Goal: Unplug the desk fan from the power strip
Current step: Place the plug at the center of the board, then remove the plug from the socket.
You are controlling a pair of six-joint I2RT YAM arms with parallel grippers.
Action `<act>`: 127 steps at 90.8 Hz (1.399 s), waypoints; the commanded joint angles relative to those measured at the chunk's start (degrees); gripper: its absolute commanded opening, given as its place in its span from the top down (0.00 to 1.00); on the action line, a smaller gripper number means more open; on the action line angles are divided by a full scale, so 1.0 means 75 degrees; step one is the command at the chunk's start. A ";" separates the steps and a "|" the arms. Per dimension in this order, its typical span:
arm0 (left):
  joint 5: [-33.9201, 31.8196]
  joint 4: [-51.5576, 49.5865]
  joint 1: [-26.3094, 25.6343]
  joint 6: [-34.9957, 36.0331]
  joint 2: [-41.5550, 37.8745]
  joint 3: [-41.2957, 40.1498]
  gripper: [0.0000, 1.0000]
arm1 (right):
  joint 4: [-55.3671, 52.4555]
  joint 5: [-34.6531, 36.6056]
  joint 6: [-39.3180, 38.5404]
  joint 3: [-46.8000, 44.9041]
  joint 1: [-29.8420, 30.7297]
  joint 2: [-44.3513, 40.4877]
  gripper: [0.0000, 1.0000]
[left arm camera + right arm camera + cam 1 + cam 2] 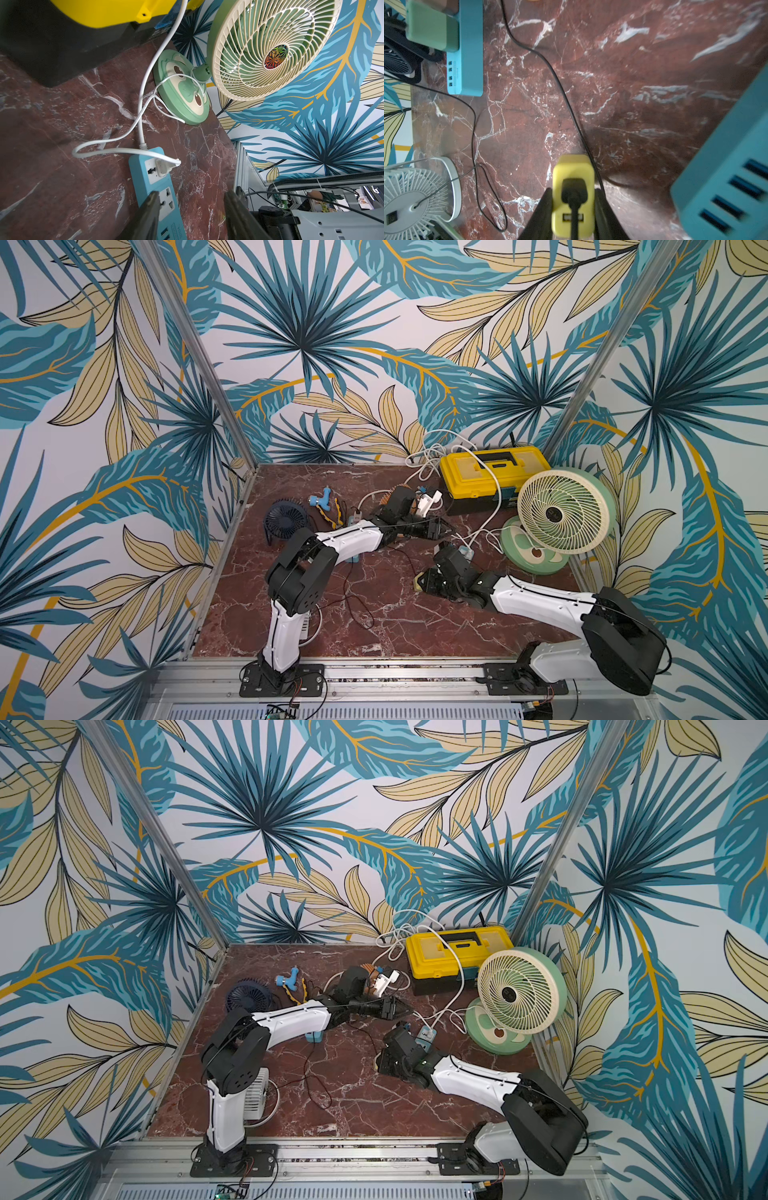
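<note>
Desk fan (563, 510) stands just past the far end of the blue power strip (139, 187), its white plug (164, 168) seated in the strip's end socket. Its cord (124, 150) loops over the red marble surface (62, 135) back to the green base (182, 97). My left arm reaches out low from a raised elbow toward the strip. My left fingers (149, 214) are spread wide and empty above the strip's second socket, just short of the plug; whether they touch the strip I cannot tell. My right arm lies low on the strip's near side, wrist bent down. My right fingers (542, 214) are clamped on a yellow adapter (573, 172) with a black plug (573, 187) pushed into it. A yellow toolbox (494, 477) sits beyond the strip, and a dark blue fan (284, 518) stands well apart from it on my left arm's side.
</note>
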 commanded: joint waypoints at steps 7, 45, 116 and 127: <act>0.0006 -0.0003 0.0039 0.0010 0.0124 -0.0096 0.45 | 0.0886 -0.0299 0.0333 -0.0527 0.0032 0.0082 0.66; -0.0045 -0.0210 0.0039 0.0057 0.0195 -0.0047 0.45 | -0.1025 0.0728 -0.0038 -0.0174 -0.0006 -0.1160 0.31; -0.0352 -0.2121 -0.0363 0.0809 0.1266 0.0991 0.45 | -0.5456 0.3942 0.0863 0.1852 -0.1270 -0.0998 0.37; -0.0392 -0.2190 -0.0423 0.0791 0.1399 0.1036 0.45 | -0.4875 0.3762 0.0597 0.1841 -0.1657 -0.0541 0.39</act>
